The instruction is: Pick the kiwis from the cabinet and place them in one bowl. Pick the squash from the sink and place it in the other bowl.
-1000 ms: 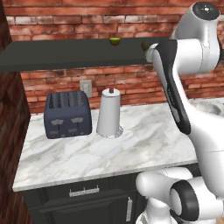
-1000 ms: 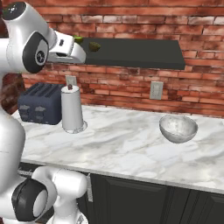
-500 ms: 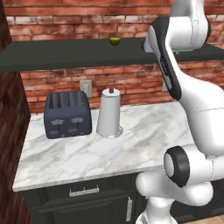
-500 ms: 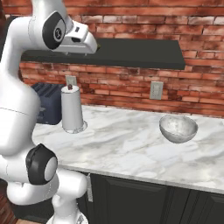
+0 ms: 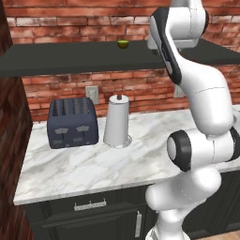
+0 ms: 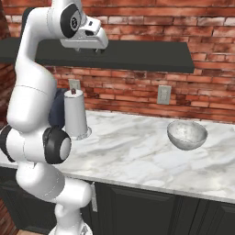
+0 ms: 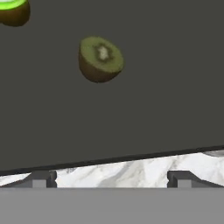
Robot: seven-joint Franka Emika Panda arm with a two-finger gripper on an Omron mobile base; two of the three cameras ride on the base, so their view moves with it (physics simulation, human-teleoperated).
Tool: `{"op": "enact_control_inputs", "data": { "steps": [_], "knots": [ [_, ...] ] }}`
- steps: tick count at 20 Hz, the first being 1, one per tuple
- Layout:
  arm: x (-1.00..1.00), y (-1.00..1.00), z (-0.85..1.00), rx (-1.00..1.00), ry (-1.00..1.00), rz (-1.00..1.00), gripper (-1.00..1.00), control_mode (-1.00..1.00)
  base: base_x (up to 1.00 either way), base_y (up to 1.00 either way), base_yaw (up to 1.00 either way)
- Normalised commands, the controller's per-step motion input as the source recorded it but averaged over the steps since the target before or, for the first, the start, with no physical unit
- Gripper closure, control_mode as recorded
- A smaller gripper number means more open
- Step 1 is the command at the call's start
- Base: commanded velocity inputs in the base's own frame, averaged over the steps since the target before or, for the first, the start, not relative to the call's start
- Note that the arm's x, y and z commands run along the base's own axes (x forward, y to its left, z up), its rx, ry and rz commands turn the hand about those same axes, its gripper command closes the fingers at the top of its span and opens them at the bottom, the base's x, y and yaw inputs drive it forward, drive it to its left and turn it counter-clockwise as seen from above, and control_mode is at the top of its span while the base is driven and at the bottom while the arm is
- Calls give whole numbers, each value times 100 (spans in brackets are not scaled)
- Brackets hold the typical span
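Two kiwis lie on top of the dark cabinet (image 7: 140,109). In the hand view an olive-green cut kiwi (image 7: 100,59) sits up and left of centre, and a second kiwi (image 7: 13,11) is cut off by the top left corner. My gripper (image 7: 111,179) hangs open above the cabinet top, its fingertips (image 7: 41,178) wide apart with nothing between them. From the left base camera one kiwi (image 5: 123,44) shows on the cabinet (image 5: 70,58), left of my arm. The right base camera has my gripper (image 6: 86,49) over the cabinet (image 6: 137,55), and the pale speckled bowl (image 6: 187,140) on the counter. The squash, sink and other bowl are out of view.
A paper-towel roll (image 5: 117,121) and a dark toaster (image 5: 72,123) stand on the marble counter (image 5: 93,164) under the cabinet. A brick wall with outlets (image 6: 164,94) runs behind. Dark lower cupboards (image 6: 137,211) lie below the counter edge.
My arm has swung upward and straightened. The hand rose from in front of the cabinet's edge to above its top. The jaws stayed open.
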Motion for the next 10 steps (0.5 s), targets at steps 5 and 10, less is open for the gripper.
{"op": "enact_control_inputs", "data": {
  "steps": [5, 10],
  "knots": [
    [51, 0, -13, 0, -3, 0, -100, -100, 0, 0, 0],
    [47, 0, -12, 1, -6, 0, -100, -100, 0, 0, 0]
  ]
}}
